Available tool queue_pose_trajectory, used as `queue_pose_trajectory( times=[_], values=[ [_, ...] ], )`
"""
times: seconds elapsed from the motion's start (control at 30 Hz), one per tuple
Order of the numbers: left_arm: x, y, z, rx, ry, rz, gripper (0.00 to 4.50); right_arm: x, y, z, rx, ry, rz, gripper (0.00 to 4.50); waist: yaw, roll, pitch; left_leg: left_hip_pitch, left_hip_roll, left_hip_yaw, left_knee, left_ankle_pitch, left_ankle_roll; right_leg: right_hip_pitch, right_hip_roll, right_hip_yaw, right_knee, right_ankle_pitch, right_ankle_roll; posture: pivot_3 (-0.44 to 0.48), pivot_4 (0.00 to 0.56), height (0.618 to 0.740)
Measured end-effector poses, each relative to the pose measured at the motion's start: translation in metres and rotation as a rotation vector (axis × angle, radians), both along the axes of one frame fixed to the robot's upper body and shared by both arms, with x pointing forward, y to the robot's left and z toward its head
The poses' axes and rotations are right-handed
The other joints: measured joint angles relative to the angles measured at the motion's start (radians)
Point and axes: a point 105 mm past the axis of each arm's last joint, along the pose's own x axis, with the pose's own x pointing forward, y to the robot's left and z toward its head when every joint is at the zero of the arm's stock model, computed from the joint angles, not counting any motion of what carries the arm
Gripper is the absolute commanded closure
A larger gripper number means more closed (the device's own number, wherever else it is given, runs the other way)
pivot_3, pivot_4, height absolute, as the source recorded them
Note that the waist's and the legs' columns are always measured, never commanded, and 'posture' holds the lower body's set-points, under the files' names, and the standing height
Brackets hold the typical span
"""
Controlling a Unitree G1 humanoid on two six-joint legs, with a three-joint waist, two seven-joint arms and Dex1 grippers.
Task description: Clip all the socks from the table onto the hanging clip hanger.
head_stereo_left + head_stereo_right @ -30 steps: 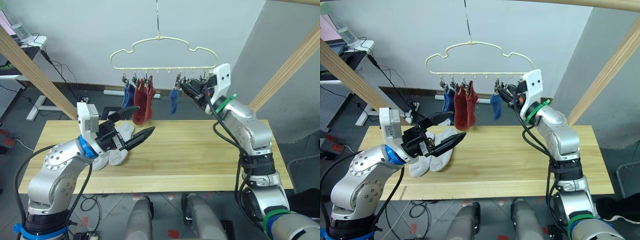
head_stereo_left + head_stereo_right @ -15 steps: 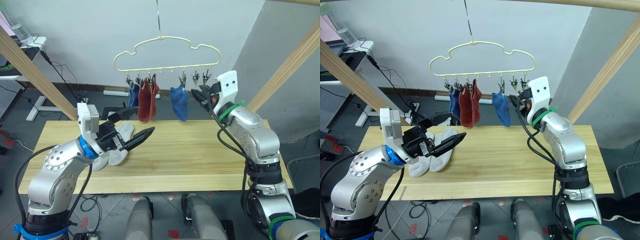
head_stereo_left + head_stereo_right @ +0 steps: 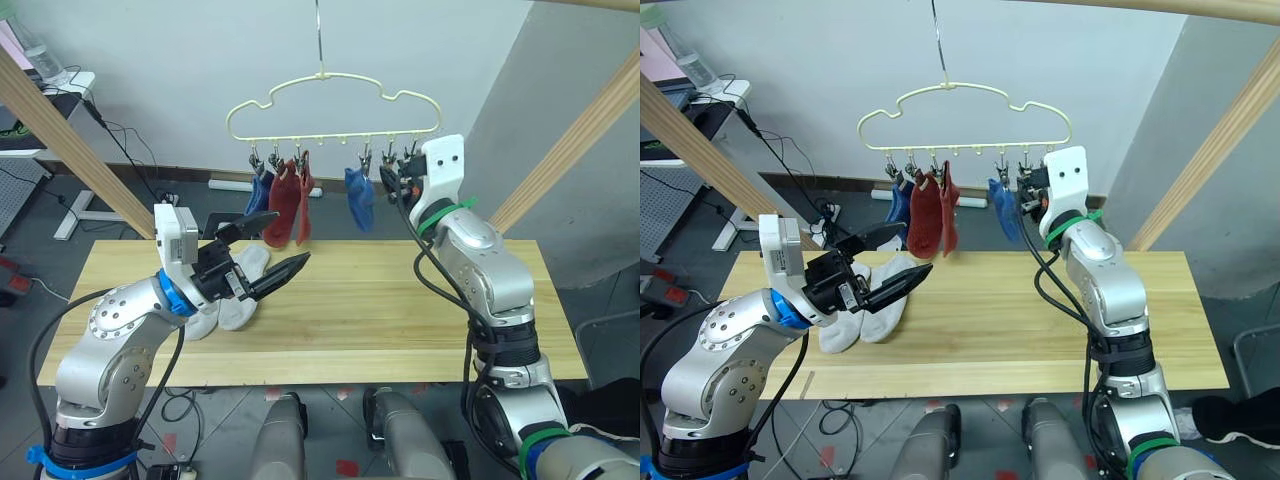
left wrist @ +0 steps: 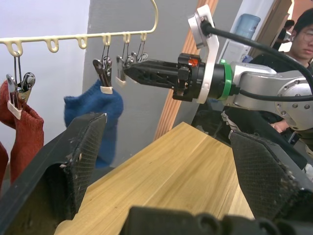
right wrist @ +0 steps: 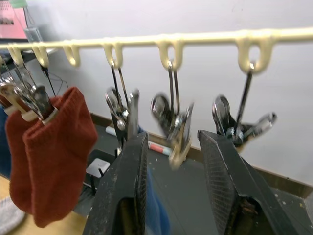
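Pale-yellow hanger (image 3: 330,105) hangs over the wooden desk (image 3: 400,300). Head views: four socks clipped on it, two blue (image 3: 358,198), two red (image 3: 283,204); the far-left blue sock (image 3: 258,190) is half hidden behind the red ones. Two grey socks (image 3: 232,300) lie on the desk, partly covered by the left hand (image 3: 268,250), fingers wide apart, holding nothing. Right hand (image 3: 392,178) sits up at the right-end clips, fingers hard to make out here. Since a second ago the right hand pulled back from the clips, then came closer again; the hanger swung, the blue sock turned. Left wrist view: right hand's fingers (image 4: 146,73) close together beside a clip, blue sock blurred, a person cut off at the edge. Right wrist view: narrow gap between fingers (image 5: 129,196), clips (image 5: 176,120) just beyond, nothing gripped. Grey floor, white wall, cables, slanted wooden beams.
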Motion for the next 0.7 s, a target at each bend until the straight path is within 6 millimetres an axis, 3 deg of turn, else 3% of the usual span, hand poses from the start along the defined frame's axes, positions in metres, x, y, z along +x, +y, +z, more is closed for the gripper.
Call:
queue_pose_trajectory(
  times=[0.17,0.23,0.33,0.7],
  values=[
    [0.0,0.0,0.0,0.0,0.0,0.001,0.0,0.0,0.003,-0.001,0.015,0.006,0.004,2.68,0.0,0.0,0.0,0.0,0.0,0.0,0.0,0.0,0.0,0.0,0.0,0.0,0.0,0.0,0.0,0.058,0.28,0.74],
    [0.0,0.0,0.0,0.0,0.0,0.001,0.0,0.0,0.005,-0.001,0.021,0.007,0.01,2.29,0.0,0.0,0.0,0.0,0.0,0.0,0.0,0.0,0.0,0.0,0.0,0.0,0.0,0.0,0.0,0.058,0.28,0.74],
    [0.0,0.0,0.0,0.0,0.0,0.001,0.0,0.0,0.006,0.0,0.021,0.005,0.009,1.27,0.0,0.0,0.0,0.0,0.0,0.0,0.0,0.0,0.0,0.0,0.0,0.0,0.0,0.0,0.0,0.06,0.278,0.74],
    [0.0,0.0,-0.001,0.0,0.003,0.002,0.0,0.001,0.015,0.002,0.047,0.004,0.026,1.27,0.0,0.0,0.0,0.0,0.0,0.0,0.0,0.0,0.0,0.0,0.0,0.0,0.0,0.0,0.0,0.062,0.274,0.74]
  ],
)
